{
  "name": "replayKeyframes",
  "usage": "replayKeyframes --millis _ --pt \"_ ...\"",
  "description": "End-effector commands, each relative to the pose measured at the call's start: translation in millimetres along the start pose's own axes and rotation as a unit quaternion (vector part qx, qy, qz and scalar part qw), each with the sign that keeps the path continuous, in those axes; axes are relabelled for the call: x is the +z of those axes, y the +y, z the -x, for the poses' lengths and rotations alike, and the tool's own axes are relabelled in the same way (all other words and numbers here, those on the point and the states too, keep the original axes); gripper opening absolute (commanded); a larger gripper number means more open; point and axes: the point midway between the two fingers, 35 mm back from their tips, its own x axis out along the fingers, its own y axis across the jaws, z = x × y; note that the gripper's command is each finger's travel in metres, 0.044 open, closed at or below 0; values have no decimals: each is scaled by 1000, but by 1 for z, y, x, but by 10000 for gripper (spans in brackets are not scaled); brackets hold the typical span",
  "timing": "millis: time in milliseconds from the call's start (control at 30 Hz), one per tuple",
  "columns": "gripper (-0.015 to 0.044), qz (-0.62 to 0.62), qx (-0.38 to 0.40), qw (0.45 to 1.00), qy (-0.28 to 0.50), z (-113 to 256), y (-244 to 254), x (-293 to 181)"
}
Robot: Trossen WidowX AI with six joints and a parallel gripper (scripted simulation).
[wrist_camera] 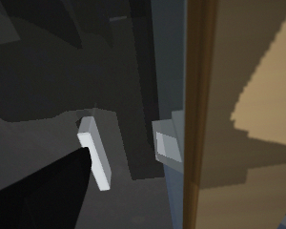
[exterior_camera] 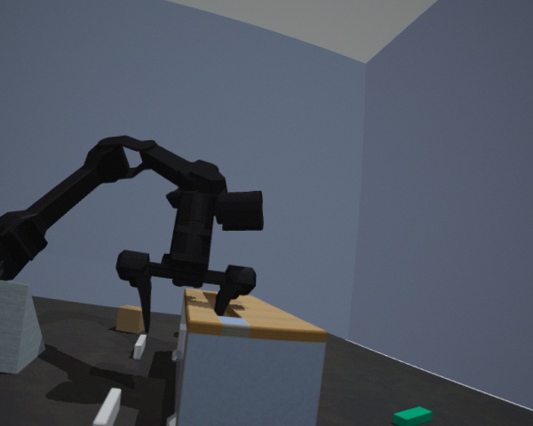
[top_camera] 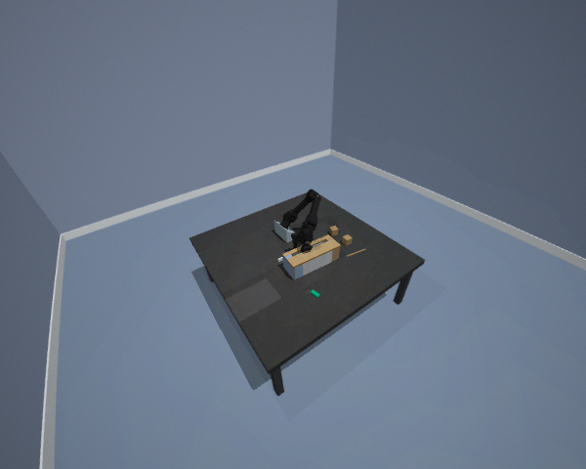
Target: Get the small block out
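Note:
The box (top_camera: 313, 264) (exterior_camera: 250, 380) stands upright on the table, with a wooden top (exterior_camera: 275, 316) (wrist_camera: 257, 86) that has a long slot. The small block inside is not visible in these views. My gripper (top_camera: 297, 248) (exterior_camera: 183, 322) is open and empty, pointing down over the box's arm-side edge. In the exterior view one finger hangs outside, beside the box, and the other has its tip at the slot; its exact depth cannot be told. The wrist view shows the outer finger (wrist_camera: 52, 191) near a white bar (wrist_camera: 97, 159) (exterior_camera: 139, 347).
A second white bar (exterior_camera: 108, 407) stands nearby. A white tab (wrist_camera: 168, 145) sticks out from the box wall. A teal bar (top_camera: 314, 293) (exterior_camera: 411, 416) lies beyond the box. Two wooden cubes (top_camera: 333, 231) (top_camera: 347, 239), a thin stick (top_camera: 355, 252) and a pale wedge (top_camera: 282, 231) (exterior_camera: 3, 325) are around.

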Motion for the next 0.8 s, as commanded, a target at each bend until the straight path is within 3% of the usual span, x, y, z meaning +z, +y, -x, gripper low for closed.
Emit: replayKeyframes --millis 0,633,767 --pt "400 2 0 1000 3 -3 0 -11" --pt "400 2 0 1000 4 -19 0 -56" --pt "400 1 0 1000 3 5 -1 -62"
